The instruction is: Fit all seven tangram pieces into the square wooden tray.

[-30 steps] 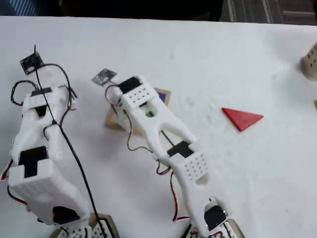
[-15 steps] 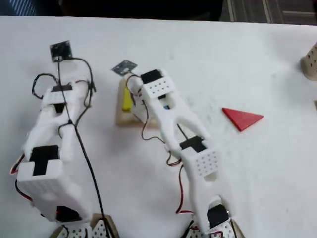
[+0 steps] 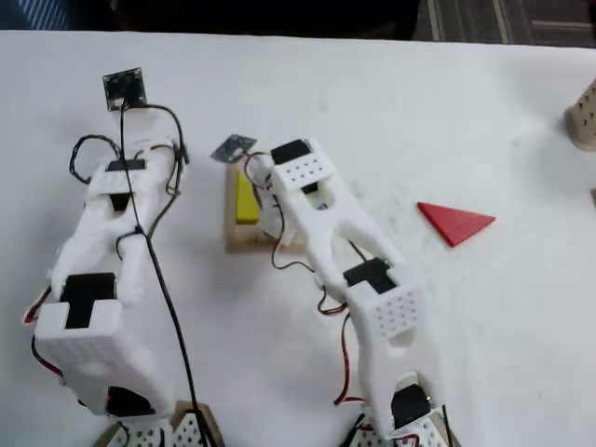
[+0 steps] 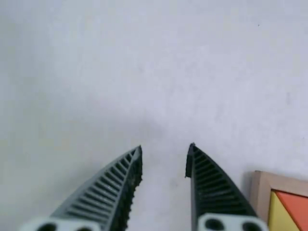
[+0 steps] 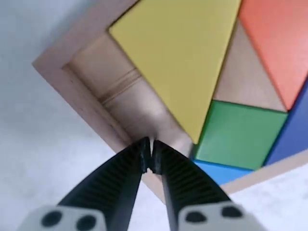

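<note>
White table (image 3: 419,93) carries the wooden tray (image 3: 229,214) left of centre in the high view, partly beneath the right arm; a yellow piece (image 3: 247,200) shows inside it along the left rim; the red triangle (image 3: 454,223) lies flat on the table right of centre, well apart from the tray. Right gripper (image 5: 150,155) hangs over one corner of the tray (jaws drawn almost together, nothing between them); its tips sit above bare tray floor just beside the point of the yellow piece. The right wrist view further shows an orange piece (image 5: 279,43), a green square (image 5: 240,132) abutting the yellow piece, a dark blue piece (image 5: 294,134) and a lighter blue piece (image 5: 219,171) against the rim; a wedge of bare wood separates yellow from orange. Left gripper (image 4: 164,151) hovers over bare table, jaws spread apart and empty; a corner of the tray lies near one fingertip, with yellow and orange visible inside. Tan perforated block (image 3: 584,116) stands at the right edge of the high view.
</note>
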Controlling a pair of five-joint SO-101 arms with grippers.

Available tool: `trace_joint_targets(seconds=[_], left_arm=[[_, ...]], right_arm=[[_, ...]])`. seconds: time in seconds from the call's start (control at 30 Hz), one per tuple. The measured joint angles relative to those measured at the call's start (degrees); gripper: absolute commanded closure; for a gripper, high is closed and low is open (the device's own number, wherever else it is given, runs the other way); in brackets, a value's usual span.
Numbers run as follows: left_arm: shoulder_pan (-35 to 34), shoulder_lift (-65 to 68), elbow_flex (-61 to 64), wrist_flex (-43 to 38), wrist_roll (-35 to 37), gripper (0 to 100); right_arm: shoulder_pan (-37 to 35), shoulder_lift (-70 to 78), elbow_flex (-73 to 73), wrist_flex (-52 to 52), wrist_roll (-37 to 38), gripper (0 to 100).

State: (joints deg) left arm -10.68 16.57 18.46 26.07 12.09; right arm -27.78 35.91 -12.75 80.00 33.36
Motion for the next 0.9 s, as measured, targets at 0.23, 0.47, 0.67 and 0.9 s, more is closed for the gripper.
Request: trace_joint_targets(seconds=[0.23,0.47,0.67,0.9], left_arm=[[0.0,0.0,0.0,0.0,0.0,83],[0.0,0.0,0.0,0.0,0.0,83],[0.0,0.0,0.0,0.0,0.0,83],[0.0,0.0,0.0,0.0,0.0,83]], right_arm=[[11.1,-9.2,16.4,-3.3,18.6,98.0],[20.7,-16.0,22.8,-5.2,32.1,97.4],[21.0,-16.5,16.6,-4.9,19.5,96.5],[13.1,-16.5,13.2,1.8,3.6,96.7]])
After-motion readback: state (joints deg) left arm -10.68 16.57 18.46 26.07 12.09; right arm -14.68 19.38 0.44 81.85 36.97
